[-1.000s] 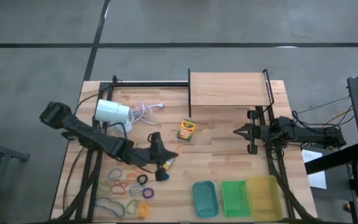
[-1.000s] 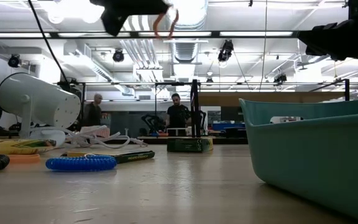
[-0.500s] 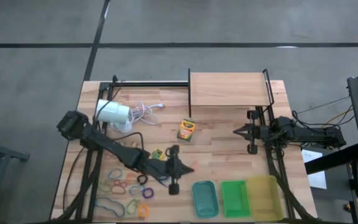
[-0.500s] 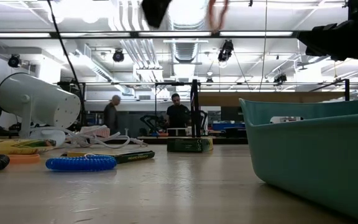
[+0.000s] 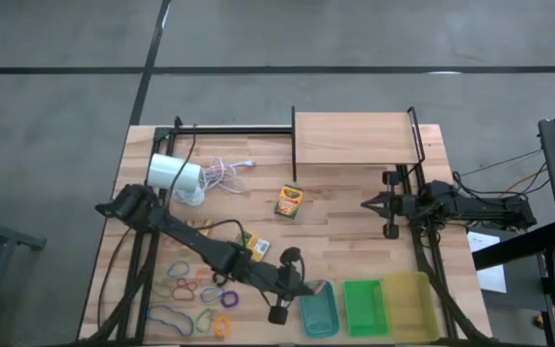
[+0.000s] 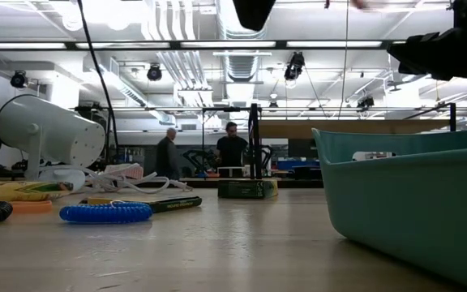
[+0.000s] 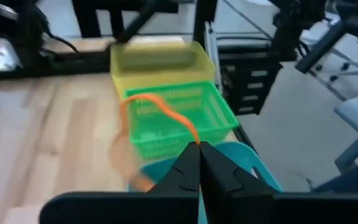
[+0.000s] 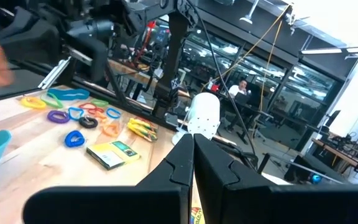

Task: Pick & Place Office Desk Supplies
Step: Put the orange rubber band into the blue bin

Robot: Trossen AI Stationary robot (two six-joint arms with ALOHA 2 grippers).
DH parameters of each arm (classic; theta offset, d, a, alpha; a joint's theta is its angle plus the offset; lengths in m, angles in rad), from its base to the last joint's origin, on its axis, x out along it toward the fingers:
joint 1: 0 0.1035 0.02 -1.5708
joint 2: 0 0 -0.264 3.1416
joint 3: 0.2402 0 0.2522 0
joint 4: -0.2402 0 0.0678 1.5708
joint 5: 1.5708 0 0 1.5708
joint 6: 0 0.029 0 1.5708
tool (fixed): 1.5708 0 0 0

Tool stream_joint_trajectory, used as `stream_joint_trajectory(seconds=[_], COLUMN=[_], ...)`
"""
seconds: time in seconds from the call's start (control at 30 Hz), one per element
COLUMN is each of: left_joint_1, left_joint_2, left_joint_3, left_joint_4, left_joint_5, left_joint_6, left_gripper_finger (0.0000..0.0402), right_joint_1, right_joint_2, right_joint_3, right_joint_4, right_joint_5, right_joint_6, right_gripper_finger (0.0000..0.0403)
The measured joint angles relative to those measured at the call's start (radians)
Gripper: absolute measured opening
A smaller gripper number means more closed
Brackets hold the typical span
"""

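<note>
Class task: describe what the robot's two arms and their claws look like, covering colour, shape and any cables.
Both arms are black, slim and jointed. The left claw has two dark, tapering fingers, and so does the right claw. Thin black cables trail along the left arm; the right arm carries similar wiring.

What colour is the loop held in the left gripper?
Orange: the loop, pinched by the left gripper, shows best in the left wrist view.

You get the overhead camera looking straight down on the whole table (image 5: 355, 217). The low one sits at tabletop height, close beside the teal tray (image 6: 412, 195), facing the room. The left wrist camera looks down over the trays; the right wrist one looks across the table at the lamp (image 8: 204, 115), which the overhead and low views share.
</note>
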Motion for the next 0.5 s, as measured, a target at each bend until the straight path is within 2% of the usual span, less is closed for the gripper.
stream_joint_trajectory(seconds=[0.23, 0.5], left_joint_1=[-0.034, -0.038], left_joint_2=[0.044, 0.1], left_joint_3=[0.002, 0.003], left_joint_4=[0.057, 0.065], left_joint_5=[0.034, 0.045], left_joint_6=[-0.032, -0.15], left_gripper_finger=[0.0003, 0.0003], right_joint_1=[0.0, 0.0], right_joint_2=[0.0, 0.0], right_joint_3=[0.0, 0.0], right_joint_4=[-0.015, -0.013], right_joint_5=[0.0, -0.001], right_joint_6=[0.0, 0.0], right_gripper_finger=[0.0008, 0.0008])
